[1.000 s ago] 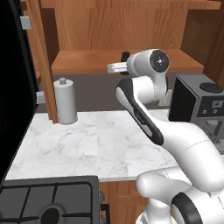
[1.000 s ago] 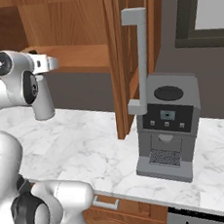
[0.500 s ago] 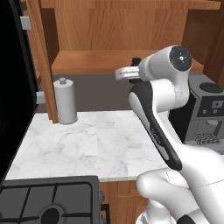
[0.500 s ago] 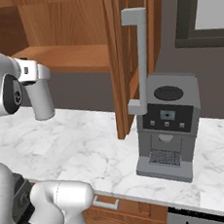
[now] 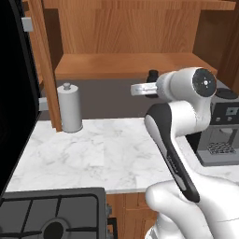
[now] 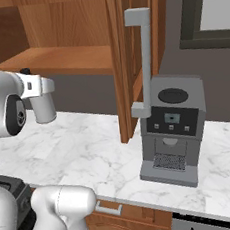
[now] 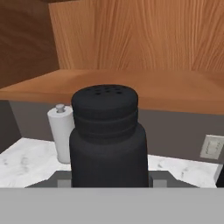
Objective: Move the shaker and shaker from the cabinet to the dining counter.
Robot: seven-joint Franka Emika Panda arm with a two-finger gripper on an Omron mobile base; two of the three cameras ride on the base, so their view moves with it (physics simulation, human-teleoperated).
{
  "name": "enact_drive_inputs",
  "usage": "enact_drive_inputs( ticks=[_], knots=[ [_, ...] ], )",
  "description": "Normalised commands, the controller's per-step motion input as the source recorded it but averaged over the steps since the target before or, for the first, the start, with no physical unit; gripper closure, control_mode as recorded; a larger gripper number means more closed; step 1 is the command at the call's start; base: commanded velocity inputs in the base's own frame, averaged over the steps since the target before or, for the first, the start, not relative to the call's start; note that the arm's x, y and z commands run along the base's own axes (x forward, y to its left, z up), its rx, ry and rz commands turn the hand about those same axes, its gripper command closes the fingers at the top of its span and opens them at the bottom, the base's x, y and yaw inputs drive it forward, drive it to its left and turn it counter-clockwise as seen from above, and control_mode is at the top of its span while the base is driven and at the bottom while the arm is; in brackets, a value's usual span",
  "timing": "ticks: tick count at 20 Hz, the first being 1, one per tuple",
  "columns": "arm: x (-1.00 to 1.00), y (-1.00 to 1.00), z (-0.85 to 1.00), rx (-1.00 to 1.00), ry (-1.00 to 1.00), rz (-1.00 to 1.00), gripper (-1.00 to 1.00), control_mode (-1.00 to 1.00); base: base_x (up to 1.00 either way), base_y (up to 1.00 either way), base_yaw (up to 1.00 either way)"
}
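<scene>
The hand (image 7: 107,183) grips one black shaker (image 7: 108,135) tight and holds it up in the air, just in front of the cabinet (image 5: 126,32) shelf and above the marble desk (image 5: 93,154). The shaker could slip out and fall if the arm swings too fast, or it could bump the open cabinet door (image 6: 124,60) on the way. The hand view shows the holes on the shaker's top. The left base view shows just a bit of the shaker, but also the paper towel roll and the coffee machine (image 6: 171,128).
</scene>
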Motion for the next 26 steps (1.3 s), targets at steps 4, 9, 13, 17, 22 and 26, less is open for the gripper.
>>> enact_drive_inputs(
  ticks=[4,9,13,17,22,26],
  knots=[
    [-0.01,-0.15,0.00,0.00,0.00,0.00,1.00,-1.00,0.00,0.00,0.00],
    [-0.23,-0.13,0.03,0.00,0.02,0.00,1.00,-1.00,0.00,0.00,0.00],
    [-0.52,-0.18,0.22,0.00,0.04,0.00,1.00,-1.00,0.00,0.00,0.00],
    [-0.49,-0.14,0.32,0.00,0.06,0.00,1.00,-1.00,0.00,0.00,0.00],
    [-0.36,-0.02,0.31,0.00,0.06,-0.01,1.00,-1.00,0.00,0.00,0.00],
    [-0.28,0.00,0.27,0.00,0.05,-0.02,1.00,-1.00,0.00,0.00,0.00]
  ],
)
